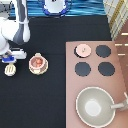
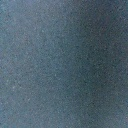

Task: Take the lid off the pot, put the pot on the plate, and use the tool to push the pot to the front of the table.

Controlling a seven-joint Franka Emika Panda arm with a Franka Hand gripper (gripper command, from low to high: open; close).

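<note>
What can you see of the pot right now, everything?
The pot is small, round and pale pink, with two little side tabs and a reddish-brown inside. It looks like plastic, stands upright and has no lid on. It sits on the cream-yellow plate, whose rim shows around it, on the black table at the exterior view's left. The gripper is further left, above the tool, not touching the pot.

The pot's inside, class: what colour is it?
Reddish-brown, inside the pale pink pot on the plate; the exterior view shows it best. The hand is above the tool.
</note>
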